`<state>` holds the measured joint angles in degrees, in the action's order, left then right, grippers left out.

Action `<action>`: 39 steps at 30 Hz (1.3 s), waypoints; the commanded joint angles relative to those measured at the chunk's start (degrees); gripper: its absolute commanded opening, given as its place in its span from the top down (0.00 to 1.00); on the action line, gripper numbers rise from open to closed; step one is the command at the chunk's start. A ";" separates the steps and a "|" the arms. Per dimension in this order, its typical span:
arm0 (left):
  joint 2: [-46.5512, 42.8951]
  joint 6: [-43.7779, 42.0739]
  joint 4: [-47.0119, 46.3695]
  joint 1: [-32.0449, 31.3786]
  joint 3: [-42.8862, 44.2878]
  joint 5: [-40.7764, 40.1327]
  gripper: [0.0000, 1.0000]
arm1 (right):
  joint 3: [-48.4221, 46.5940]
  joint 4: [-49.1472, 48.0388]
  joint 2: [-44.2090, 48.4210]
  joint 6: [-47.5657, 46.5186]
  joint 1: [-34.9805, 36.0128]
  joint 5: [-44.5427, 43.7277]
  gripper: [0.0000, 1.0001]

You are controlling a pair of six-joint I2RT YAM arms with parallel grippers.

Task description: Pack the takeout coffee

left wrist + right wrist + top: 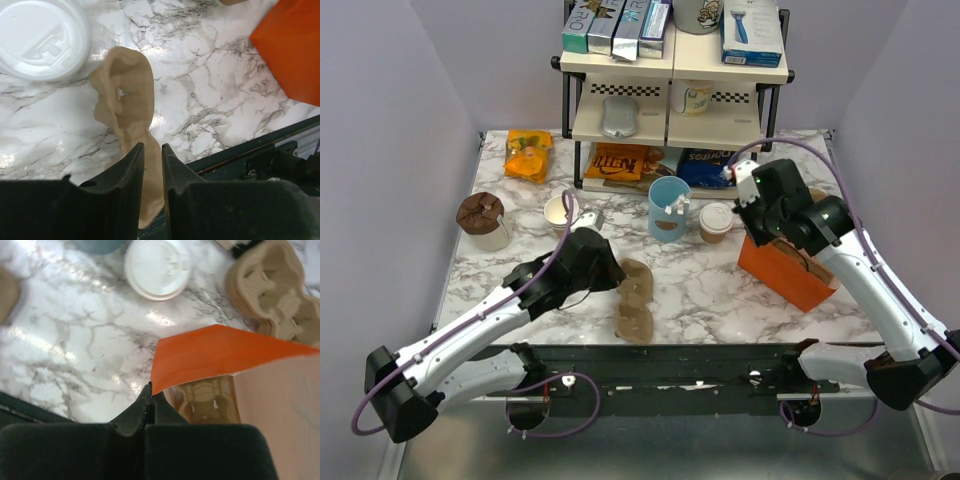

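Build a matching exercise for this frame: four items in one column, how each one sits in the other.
Items:
1. takeout coffee
2. cup carrier
3. orange bag
4. blue cup

States:
A. edge pinched by the right gripper
B. caught between the fingers of the left gripper
C. holds white packets
D. lidded, standing free of both grippers

Pairs: 1-D, 2-B, 3-A, 4-C
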<state>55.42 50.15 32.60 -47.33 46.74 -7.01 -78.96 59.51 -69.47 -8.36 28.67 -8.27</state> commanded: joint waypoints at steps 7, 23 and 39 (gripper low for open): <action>-4.27 -0.58 6.51 2.42 -0.77 0.33 0.66 | -1.46 1.32 1.01 -7.54 12.28 2.20 0.99; -5.41 1.26 8.44 4.62 -2.09 -4.94 0.01 | -8.39 -5.79 5.66 -7.28 14.84 -4.49 0.00; -5.06 3.38 11.34 24.01 -6.83 -3.46 0.01 | -0.50 -29.16 -10.82 -8.78 31.79 15.31 0.00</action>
<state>50.43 52.73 41.80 -29.76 41.98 -12.32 -84.58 34.09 -70.81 -18.90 55.51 5.69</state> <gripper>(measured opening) 0.988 0.998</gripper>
